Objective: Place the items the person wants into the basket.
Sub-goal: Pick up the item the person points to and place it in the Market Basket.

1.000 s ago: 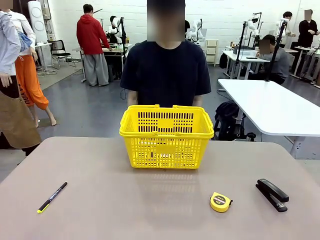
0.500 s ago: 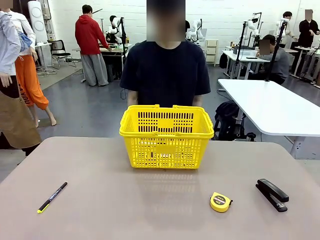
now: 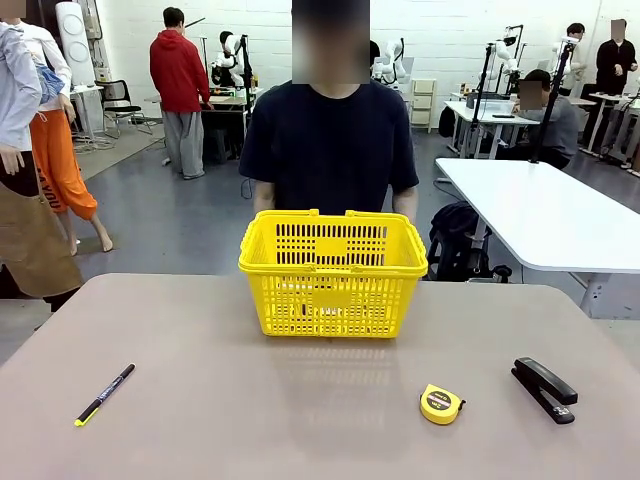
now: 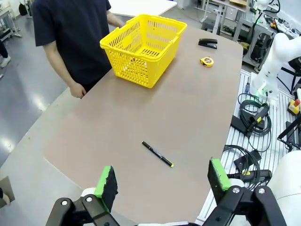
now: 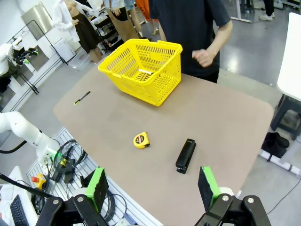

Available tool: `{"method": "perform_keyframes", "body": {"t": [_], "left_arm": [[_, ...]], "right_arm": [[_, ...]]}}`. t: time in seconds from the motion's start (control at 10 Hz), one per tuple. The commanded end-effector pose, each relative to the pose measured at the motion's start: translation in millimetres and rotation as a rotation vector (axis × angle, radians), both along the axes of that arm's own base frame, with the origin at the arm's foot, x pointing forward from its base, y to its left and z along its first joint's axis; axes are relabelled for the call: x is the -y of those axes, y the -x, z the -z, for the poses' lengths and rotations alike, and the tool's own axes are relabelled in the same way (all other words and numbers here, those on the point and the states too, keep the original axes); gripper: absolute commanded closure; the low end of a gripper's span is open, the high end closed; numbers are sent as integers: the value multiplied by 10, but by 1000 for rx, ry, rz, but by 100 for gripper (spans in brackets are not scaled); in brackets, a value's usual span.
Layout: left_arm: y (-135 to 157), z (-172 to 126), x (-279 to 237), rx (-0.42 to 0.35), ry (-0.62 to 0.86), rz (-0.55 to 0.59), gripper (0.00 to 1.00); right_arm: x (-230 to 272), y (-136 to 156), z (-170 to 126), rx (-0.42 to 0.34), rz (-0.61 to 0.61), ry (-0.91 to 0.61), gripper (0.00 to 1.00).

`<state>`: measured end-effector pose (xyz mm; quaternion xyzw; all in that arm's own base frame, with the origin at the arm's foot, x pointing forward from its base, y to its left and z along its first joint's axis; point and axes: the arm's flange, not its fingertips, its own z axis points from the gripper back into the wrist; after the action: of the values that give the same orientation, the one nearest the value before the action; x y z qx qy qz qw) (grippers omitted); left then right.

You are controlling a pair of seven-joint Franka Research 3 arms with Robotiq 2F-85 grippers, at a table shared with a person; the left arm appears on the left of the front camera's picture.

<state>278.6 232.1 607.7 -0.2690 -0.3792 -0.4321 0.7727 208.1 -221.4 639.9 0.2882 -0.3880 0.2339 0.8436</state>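
The yellow basket (image 3: 333, 305) stands at the table's far middle, right in front of the person (image 3: 330, 150) in the dark T-shirt. A black stapler (image 3: 545, 389) lies near the front right edge. From the left wrist view, my left gripper (image 4: 162, 178) hangs open high above the table's left end, far from the basket (image 4: 131, 66) and stapler (image 4: 207, 43). My right gripper (image 5: 151, 186) is open too, above the right end, with the stapler (image 5: 186, 155) lying below it and the basket (image 5: 155, 87) farther off. The person's hand (image 5: 203, 57) is a fist at the far edge.
A round yellow tape measure (image 3: 441, 404) lies left of the stapler. A thin black pen with a yellow tip (image 3: 104, 394) lies at the front left. The brown table (image 3: 300, 420) is bare between them. Cables and another white table (image 3: 560, 215) are beyond its edges.
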Motion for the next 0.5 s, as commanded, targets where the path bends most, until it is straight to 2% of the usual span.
{"method": "perform_keyframes", "body": {"t": [0.0,0.4], "left_arm": [[13,-6,-28,17,-1,15,0],[13,-6,-28,17,-1,15,0]], "right_arm": [[-10,-16,-8,23,-19,-24,0],[-10,-16,-8,23,-19,-24,0]]}}
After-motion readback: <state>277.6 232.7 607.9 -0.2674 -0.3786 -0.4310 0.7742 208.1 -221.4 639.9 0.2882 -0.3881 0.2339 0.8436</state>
